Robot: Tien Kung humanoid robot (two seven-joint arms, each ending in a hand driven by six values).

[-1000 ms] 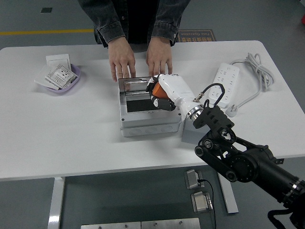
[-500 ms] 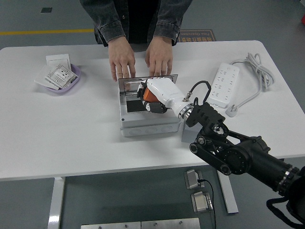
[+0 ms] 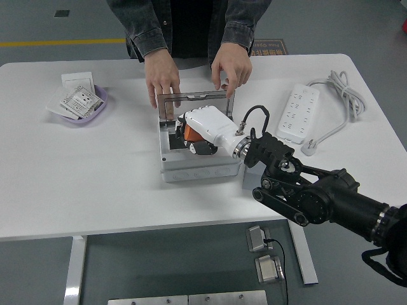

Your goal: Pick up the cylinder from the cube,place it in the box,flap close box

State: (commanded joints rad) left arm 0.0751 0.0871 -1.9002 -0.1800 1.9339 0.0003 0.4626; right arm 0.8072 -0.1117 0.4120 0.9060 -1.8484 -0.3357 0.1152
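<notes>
Hand: your right hand [image 3: 194, 136] has moved deeper into the box [image 3: 198, 166], fingers unreadable.
Lid: person's hand [image 3: 232, 63] has raised the lid [image 3: 194, 105]; closing comes once your right hand is out.

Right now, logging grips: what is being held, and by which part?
The person's hand holds the box's lid by its far corner.

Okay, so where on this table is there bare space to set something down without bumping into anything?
The broad bare stretch left of the gray box, in front of the purple dish, is free. A narrower strip along the near edge in front of the power strip is partly crossed by the right hand's arm. Around the box it is crowded: the person's hands hold its lid.
</notes>
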